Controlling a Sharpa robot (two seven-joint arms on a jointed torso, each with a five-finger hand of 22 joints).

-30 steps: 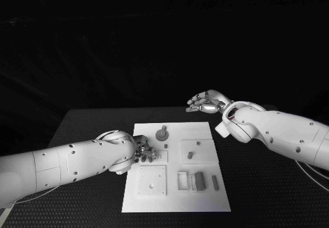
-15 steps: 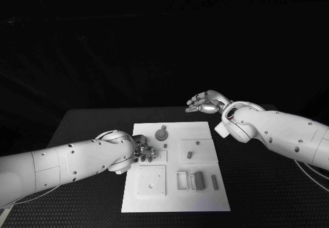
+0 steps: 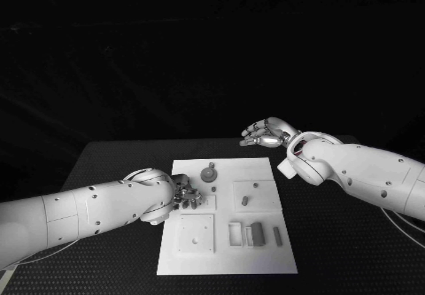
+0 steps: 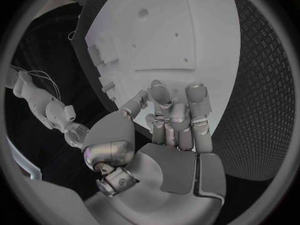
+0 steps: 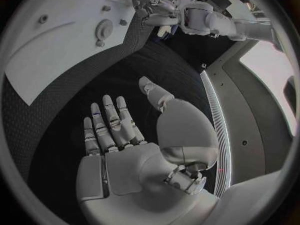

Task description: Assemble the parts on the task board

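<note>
While the left hand works fingers-down at the task board's left edge, grip undeterminable, it holds still; right hand hovers empty, fingers apart.

Head camera looks down; wrist cameras, seemingly closer, share the task board.

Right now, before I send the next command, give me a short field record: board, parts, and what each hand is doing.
task board: white plate in the middle of the black table
round part: grey disc at the board's far end
small part: grey peg on the raised square plate right of centre
near parts: grey pieces lying flat near the board's near right edge
left hand: low over the board's left edge, fingers curled down; whether it holds anything cannot be told
right hand: raised beyond the board's far edge, fingers apart, holds nothing
</note>
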